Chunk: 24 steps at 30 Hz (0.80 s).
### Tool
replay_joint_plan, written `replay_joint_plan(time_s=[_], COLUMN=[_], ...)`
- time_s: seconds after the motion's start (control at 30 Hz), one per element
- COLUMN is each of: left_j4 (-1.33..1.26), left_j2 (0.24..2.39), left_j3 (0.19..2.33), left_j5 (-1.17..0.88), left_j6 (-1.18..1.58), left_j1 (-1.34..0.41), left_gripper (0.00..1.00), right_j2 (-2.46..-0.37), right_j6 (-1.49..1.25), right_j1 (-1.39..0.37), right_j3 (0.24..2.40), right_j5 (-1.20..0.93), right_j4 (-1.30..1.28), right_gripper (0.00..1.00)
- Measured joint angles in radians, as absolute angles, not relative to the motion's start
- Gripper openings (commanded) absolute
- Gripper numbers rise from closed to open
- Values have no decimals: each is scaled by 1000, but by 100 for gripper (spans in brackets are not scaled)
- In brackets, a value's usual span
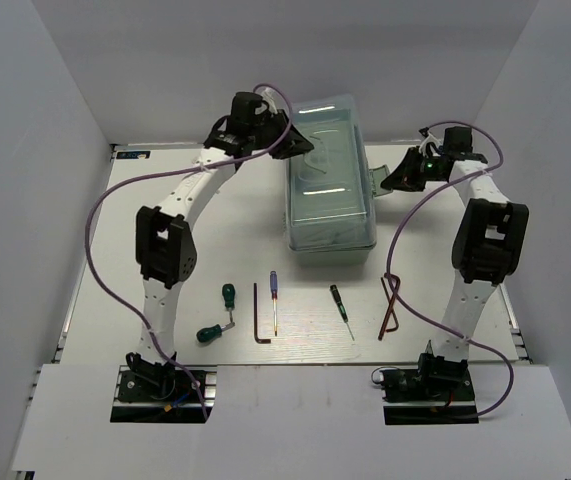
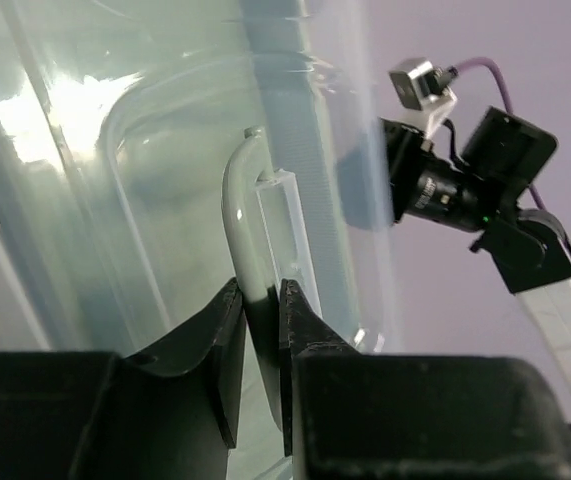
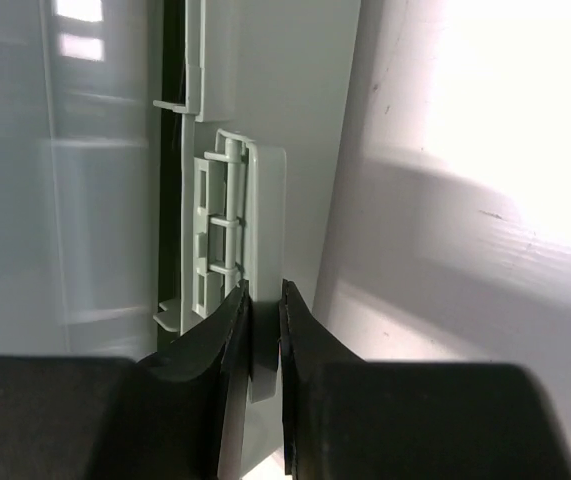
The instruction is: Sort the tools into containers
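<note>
Your left fingers [image 2: 223,345] are pinched narrow on the handle [image 2: 240,220] of the toolbox [image 1: 330,190]. The pale curved bar rises from between the two dark pads, and they touch it on both sides. Seen from above, that arm arches over the counter [image 1: 215,220] and comes down on the toolbox's far left corner.

Your right fingers [image 3: 233,330] are just as narrow, clamped on the latch [image 3: 250,220]. It is a pale mint ribbed tab that stands out from the toolbox's right side wall. The translucent lid [image 1: 327,130] lies down over the box.

All the tools lie on the counter on the near side of the toolbox, apart from it and from each other unless noted:
- One green-handled screwdriver [image 1: 228,294] sits near and to the left of the toolbox's near left corner.
- A second green-handled screwdriver [image 1: 210,333] lies nearer still to you, just below the first.
- A dark hex key [image 1: 258,315] and the blue-handled screwdriver [image 1: 274,300] lie side by side below that same corner.
- The thin dark screwdriver [image 1: 340,305] lies straight out from the toolbox's near wall.
- The reddish-brown hex keys [image 1: 390,305] lie off the near right corner, beside your right arm's purple cable.
</note>
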<state>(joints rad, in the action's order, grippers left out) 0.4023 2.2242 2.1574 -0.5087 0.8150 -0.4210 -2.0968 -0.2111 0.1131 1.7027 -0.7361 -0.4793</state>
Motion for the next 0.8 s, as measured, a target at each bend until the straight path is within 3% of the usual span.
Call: replay_joint_plan(time_s=[0.33, 0.37, 0.4, 0.47, 0.5, 0.57, 0.6, 0.7, 0.8], left_j4=[608, 636, 646, 659, 662, 678, 682, 707, 734], left_j2=[1886, 1886, 1893, 1910, 1914, 1914, 1914, 1922, 1925], left_j3=[1892, 1864, 1839, 1812, 1807, 1808, 1810, 1836, 1867], left_j5=[-286, -266, -262, -280, -279, -242, -231, -203, -160], left_j6=[598, 575, 564, 552, 536, 505, 500, 475, 467], left_j1=[-216, -196, -181, -154, -148, -141, -138, -121, -97], left_gripper=[0, 7, 15, 37, 53, 63, 69, 75, 75], right_j2=[-2077, -2077, -2077, -2077, -2077, -2076, -2075, -2067, -2023], right_j6=[-152, -150, -147, -144, -131, -116, -108, -81, -39], right_j1=[138, 142, 142, 144, 147, 160, 168, 189, 208], right_j3=[1686, 1686, 1686, 1687, 1687, 1687, 1687, 1686, 1658], right_j5=[-657, -662, -663, -667, -667, -672, -678, -683, -673], right_j4=[-532, -533, -535, -532, -533, -534, -535, -551, -583], right_gripper=[0, 0, 14, 54, 58, 69, 69, 72, 69])
